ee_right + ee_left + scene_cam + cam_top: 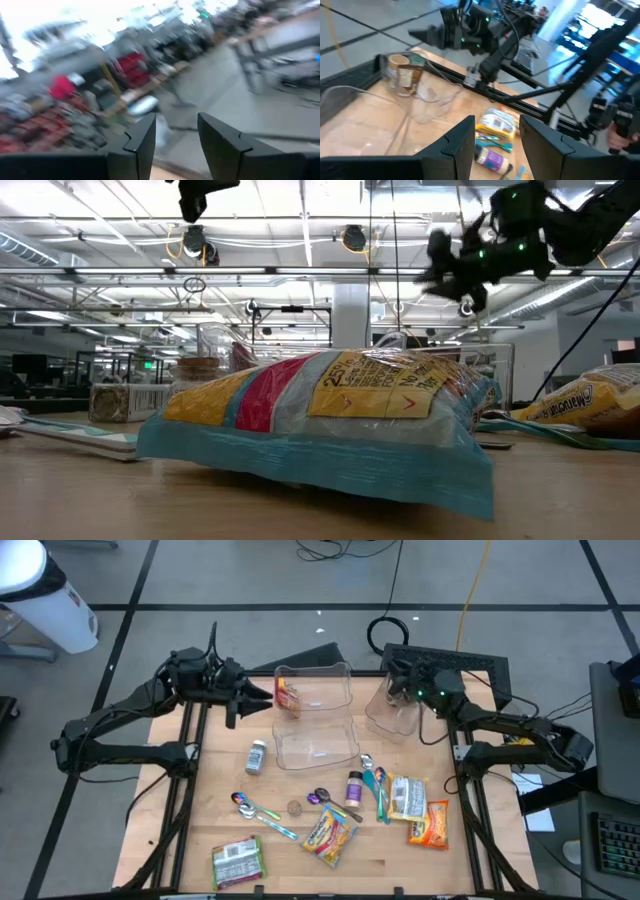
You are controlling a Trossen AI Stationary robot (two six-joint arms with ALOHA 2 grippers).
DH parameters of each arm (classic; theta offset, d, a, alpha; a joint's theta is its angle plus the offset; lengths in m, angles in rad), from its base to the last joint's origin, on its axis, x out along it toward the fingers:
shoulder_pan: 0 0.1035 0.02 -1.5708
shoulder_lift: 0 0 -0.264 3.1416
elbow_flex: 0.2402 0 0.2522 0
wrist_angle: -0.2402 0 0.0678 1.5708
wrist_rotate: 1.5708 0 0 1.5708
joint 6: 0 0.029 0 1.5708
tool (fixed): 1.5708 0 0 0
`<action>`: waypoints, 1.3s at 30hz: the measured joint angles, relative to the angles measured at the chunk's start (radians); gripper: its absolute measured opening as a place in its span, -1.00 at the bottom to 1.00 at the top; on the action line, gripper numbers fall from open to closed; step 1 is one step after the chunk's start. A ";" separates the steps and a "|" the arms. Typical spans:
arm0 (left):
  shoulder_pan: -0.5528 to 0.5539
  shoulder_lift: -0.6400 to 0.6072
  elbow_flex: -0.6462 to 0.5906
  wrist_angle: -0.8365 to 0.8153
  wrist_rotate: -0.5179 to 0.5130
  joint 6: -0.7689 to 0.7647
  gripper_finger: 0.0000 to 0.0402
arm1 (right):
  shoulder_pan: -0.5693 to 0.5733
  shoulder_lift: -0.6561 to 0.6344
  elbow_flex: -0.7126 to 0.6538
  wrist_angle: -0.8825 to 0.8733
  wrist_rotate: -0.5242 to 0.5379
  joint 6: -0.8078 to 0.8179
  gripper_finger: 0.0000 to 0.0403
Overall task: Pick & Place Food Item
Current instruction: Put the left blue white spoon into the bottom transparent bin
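Three clear bins stand at the table's far side: a far one (318,688) with a red-and-yellow packet (288,692) at its left end, a nearer one (318,742), and a right one (392,715). My left gripper (262,700) hovers open, level, just left of the far bin, with nothing between its fingers (497,120). My right gripper (398,688) hangs open and empty (177,117) over the right bin. In the left wrist view a tan-lidded jar (405,72) stands inside clear walls below my right gripper (432,35).
Loose items lie on the near half of the table: a yellow-orange snack bag (330,835), a green packet (238,862), an orange packet (430,823), a pale packet (405,798), a purple bottle (354,783), a small jar (257,756) and several spoons (262,810).
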 joint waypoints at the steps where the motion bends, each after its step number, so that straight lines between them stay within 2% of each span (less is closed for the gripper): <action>1: 0.001 -0.005 0.000 -0.003 0.019 -0.002 -0.20 | 0.014 -0.005 0.000 0.043 -0.014 0.008 -0.30; 7: 0.002 -0.059 0.000 -0.001 0.081 -0.009 -0.20 | 0.152 -0.009 0.000 0.207 -0.024 0.077 -0.30; 14: 0.000 -0.173 0.000 -0.003 0.085 -0.016 -0.20 | 0.399 -0.008 0.034 0.221 0.011 0.064 -0.32; 20: 0.000 -0.275 0.000 -0.088 0.057 -0.015 -0.20 | 0.601 0.016 0.215 0.070 0.077 -0.061 -0.37; 26: -0.031 -0.323 0.000 -0.260 0.019 -0.019 -0.20 | 0.756 0.135 0.443 -0.079 0.162 -0.229 -0.37; 34: -0.169 -0.289 0.000 -0.366 -0.012 -0.046 -0.20 | 0.807 0.383 0.641 -0.187 0.152 -0.264 -0.38; 39: -0.294 -0.261 0.000 -0.470 -0.084 -0.089 -0.20 | 0.804 0.480 0.659 -0.216 0.026 -0.139 -0.38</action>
